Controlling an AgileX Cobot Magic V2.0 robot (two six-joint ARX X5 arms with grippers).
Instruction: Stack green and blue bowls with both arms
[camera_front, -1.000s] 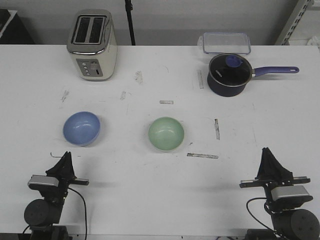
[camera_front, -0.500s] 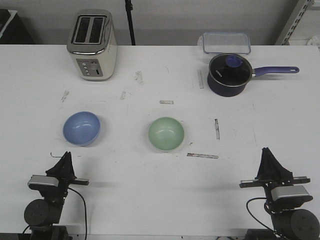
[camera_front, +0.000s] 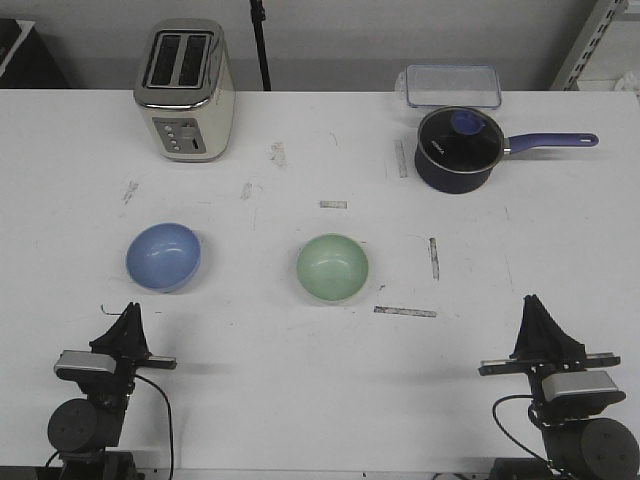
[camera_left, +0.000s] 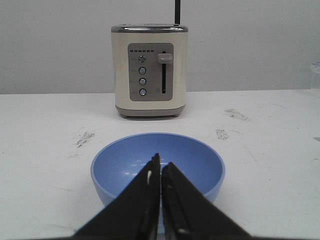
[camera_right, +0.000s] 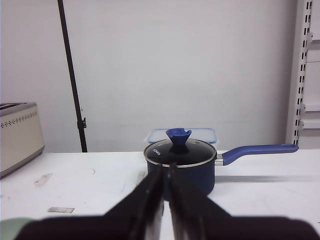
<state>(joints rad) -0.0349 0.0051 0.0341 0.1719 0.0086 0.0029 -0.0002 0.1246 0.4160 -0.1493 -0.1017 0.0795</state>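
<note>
My left pincer (camera_front: 129, 318) is clenched with nothing in it, at the near edge of the table (camera_front: 300, 380), just short of the blue bowl (camera_front: 163, 256). My right pincer (camera_front: 537, 311) is clenched too, well apart from the green bowl (camera_front: 332, 267) at mid-table. Both bowls sit upright, nothing inside. Far right, the saucepan (camera_front: 458, 150) wears its glass lid
</note>
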